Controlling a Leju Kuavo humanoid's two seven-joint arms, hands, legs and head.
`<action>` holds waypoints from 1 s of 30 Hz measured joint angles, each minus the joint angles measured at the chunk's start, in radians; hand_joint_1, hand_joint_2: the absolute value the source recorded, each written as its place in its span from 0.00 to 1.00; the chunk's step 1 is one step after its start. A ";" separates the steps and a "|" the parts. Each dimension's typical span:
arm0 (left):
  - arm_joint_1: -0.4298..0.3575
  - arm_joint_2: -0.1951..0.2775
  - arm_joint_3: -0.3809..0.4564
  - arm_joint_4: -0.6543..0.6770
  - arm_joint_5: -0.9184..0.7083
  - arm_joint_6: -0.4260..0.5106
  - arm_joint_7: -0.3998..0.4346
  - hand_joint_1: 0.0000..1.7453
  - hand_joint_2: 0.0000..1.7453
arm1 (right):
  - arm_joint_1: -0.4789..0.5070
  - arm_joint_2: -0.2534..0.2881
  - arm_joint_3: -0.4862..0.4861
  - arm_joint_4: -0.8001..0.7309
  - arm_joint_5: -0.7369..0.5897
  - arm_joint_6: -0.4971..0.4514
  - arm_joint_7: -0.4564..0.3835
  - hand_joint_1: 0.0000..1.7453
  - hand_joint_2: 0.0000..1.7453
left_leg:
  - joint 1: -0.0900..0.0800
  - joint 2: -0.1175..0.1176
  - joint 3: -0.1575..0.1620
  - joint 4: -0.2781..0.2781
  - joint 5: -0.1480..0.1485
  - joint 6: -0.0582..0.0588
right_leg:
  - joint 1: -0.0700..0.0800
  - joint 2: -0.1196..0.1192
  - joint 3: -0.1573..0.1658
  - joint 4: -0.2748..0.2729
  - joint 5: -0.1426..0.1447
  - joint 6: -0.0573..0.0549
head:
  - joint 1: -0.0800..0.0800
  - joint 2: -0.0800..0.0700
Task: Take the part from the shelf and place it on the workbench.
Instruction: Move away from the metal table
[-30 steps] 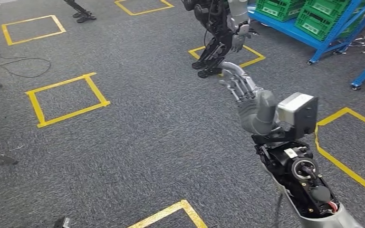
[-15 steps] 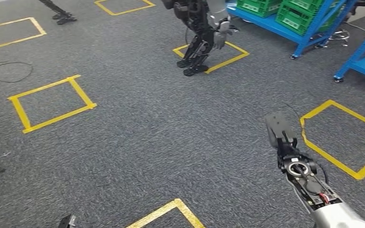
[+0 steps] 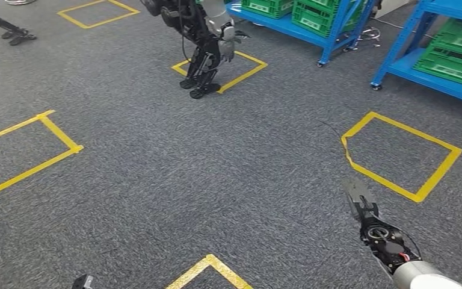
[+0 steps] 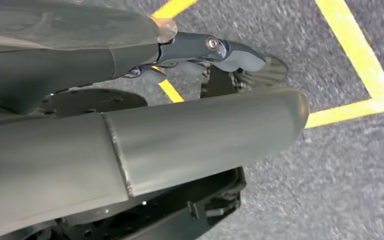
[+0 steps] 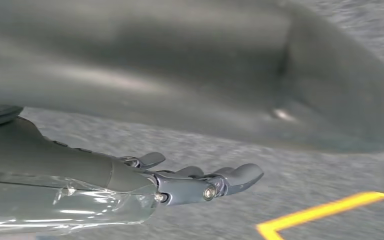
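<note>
the task looks barely begun: both the left hand point(image 4: 215, 52) and right hand point(image 5: 190, 182) hang with loose, empty fingers above the carpet point(image 3: 216, 168), and the part, which i cannot make out, presumably waits in a green crate point(image 3: 457, 60) on the blue shelf point(image 3: 409, 63) ahead.

The right arm point(image 3: 391, 244) comes in low at the right of the head view, hanging down with its wrist end turned forward. The right hand point(image 5: 195, 182) holds nothing, its fingers loosely extended and slightly apart. The left hand point(image 4: 210, 52) hangs empty too, fingers gently curved and spread.
</note>
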 joint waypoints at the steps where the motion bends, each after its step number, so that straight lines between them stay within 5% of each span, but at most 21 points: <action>1: -0.001 -0.001 -0.001 0.000 0.000 -0.001 0.000 0.00 0.00 | 0.000 0.001 -0.002 0.019 -0.006 0.004 0.010 0.00 0.00 | 0.001 0.010 0.005 -0.010 0.004 0.001 | 0.001 -0.008 -0.002 0.003 -0.004 0.005 | 0.001 0.000; 4: -0.002 -0.003 -0.004 0.000 -0.003 -0.005 0.000 0.00 0.00 | 0.003 0.002 -0.018 0.082 -0.044 0.028 0.081 0.00 0.00 | 0.006 0.038 0.017 -0.037 0.015 0.006 | 0.005 -0.076 -0.051 0.122 -0.082 0.015 | 0.015 0.000; 6: 0.000 -0.004 -0.005 0.000 -0.004 -0.007 0.000 0.00 0.00 | 0.020 0.006 -0.029 0.123 -0.068 0.049 0.146 0.00 0.00 | 0.005 0.053 0.018 -0.037 0.014 0.008 | 0.003 -0.097 -0.108 0.253 -0.144 0.021 | 0.023 0.000; 7: 0.001 -0.006 -0.007 0.000 -0.004 -0.009 0.000 0.00 0.00 | 0.032 0.009 -0.034 0.143 -0.078 0.060 0.186 0.00 0.00 | 0.006 0.060 0.018 -0.035 0.012 0.007 | 0.001 -0.101 -0.120 0.283 -0.151 0.025 | 0.026 0.000; 9: 0.003 -0.010 -0.011 0.000 -0.004 -0.011 0.000 0.00 0.00 | 0.056 0.016 -0.043 0.177 -0.100 0.087 0.279 0.00 0.00 | 0.009 0.074 0.018 -0.028 0.006 0.000 | -0.006 -0.111 -0.084 0.221 -0.107 0.032 | 0.035 0.000; 11: 0.003 -0.011 -0.014 0.000 -0.007 -0.013 0.000 0.00 0.00 | 0.066 0.028 -0.053 0.203 -0.121 0.119 0.366 0.00 0.00 | 0.009 0.091 0.017 -0.012 -0.007 -0.013 | -0.009 -0.140 -0.011 0.081 -0.049 0.038 | 0.047 0.000; 13: 0.001 -0.009 -0.017 0.000 -0.014 -0.013 0.002 0.00 0.00 | 0.067 0.044 -0.065 0.223 -0.139 0.143 0.421 0.00 0.00 | 0.006 0.107 0.017 0.004 -0.017 -0.025 | -0.007 -0.149 0.019 0.017 -0.032 0.026 | 0.049 0.000; 15: -0.001 -0.008 -0.021 0.000 -0.022 -0.014 0.005 0.00 0.00 | 0.072 0.060 -0.076 0.243 -0.151 0.155 0.451 0.00 0.00 | 0.006 0.121 0.019 0.008 -0.021 -0.032 | -0.004 -0.130 0.017 0.018 -0.032 0.007 | 0.038 0.000; 17: -0.004 -0.007 -0.026 0.000 -0.031 -0.015 0.008 0.00 0.00 | 0.076 0.072 -0.084 0.258 -0.156 0.159 0.465 0.00 0.00 | 0.011 0.107 0.014 0.029 -0.041 -0.041 | -0.004 -0.115 0.016 0.017 -0.029 -0.005 | 0.029 0.000; 21: -0.004 -0.005 -0.040 0.000 -0.043 -0.015 0.012 0.00 0.00 | 0.075 0.084 -0.099 0.276 -0.157 0.161 0.466 0.00 0.00 | 0.016 0.050 -0.097 0.274 -0.165 -0.051 | -0.002 -0.087 0.012 0.016 -0.023 -0.021 | 0.006 0.000; 23: -0.002 -0.005 -0.046 0.000 -0.050 -0.015 0.013 0.00 0.00 | 0.075 0.086 -0.103 0.286 -0.156 0.167 0.469 0.00 0.00 | 0.015 0.044 -0.122 0.321 -0.165 -0.044 | 0.003 -0.068 0.010 0.016 -0.022 -0.023 | 0.002 0.000; 27: -0.004 0.001 -0.052 0.000 -0.061 -0.021 0.015 0.00 0.00 | 0.075 0.093 -0.108 0.297 -0.148 0.187 0.489 0.00 0.00 | 0.004 0.001 -0.003 0.066 -0.044 -0.010 | 0.007 -0.028 0.009 0.016 -0.017 -0.022 | 0.000 0.000; 30: -0.007 0.006 -0.064 0.000 -0.072 -0.029 0.026 0.00 0.00 | 0.077 0.096 -0.109 0.304 -0.158 0.189 0.494 0.00 0.00 | -0.003 0.000 0.023 0.008 -0.027 -0.003 | 0.003 -0.005 0.003 0.013 -0.010 -0.009 | 0.000 0.000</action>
